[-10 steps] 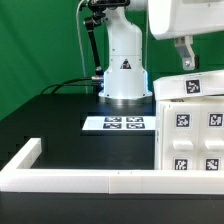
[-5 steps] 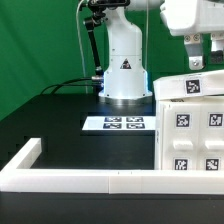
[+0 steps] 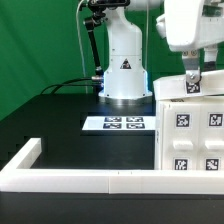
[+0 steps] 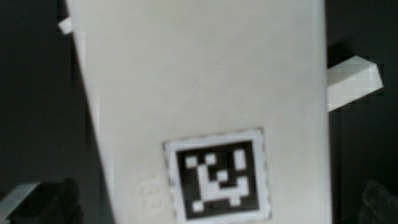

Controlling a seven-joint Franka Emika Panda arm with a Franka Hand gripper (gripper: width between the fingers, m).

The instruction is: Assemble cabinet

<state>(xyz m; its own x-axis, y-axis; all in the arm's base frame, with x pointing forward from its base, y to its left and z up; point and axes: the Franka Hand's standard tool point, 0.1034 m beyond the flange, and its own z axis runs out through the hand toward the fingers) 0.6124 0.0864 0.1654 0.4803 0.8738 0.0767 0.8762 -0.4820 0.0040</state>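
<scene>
One black table [image 3: 50, 120] fills most of the exterior view, with a green backdrop behind it. Next in size is the cabinet [image 3: 168, 140], a white boxy body standing at the exterior view's right edge, partly cut off by the frame. Its front face shows square blocks, each with a black-and-white tag, and another tag [image 3: 192, 87] sits on its top part. The arm's white base [image 3: 124, 65] stands at the back of the table, to the left of the cabinet in that view. Long white border rails [image 3: 80, 181] run along the table's front edge and turn back at the left corner. The marker board [image 3: 118, 124] lies flat between the base and the front rail, just beside the cabinet.

The gripper [image 3: 191, 78] hangs straight down over the cabinet's top, its fingertips right at the top tag. The fingers are apart, not closed on the cabinet. The wrist view is filled by a white cabinet panel [image 4: 196, 80] carrying one blurred tag [image 4: 217, 172].
</scene>
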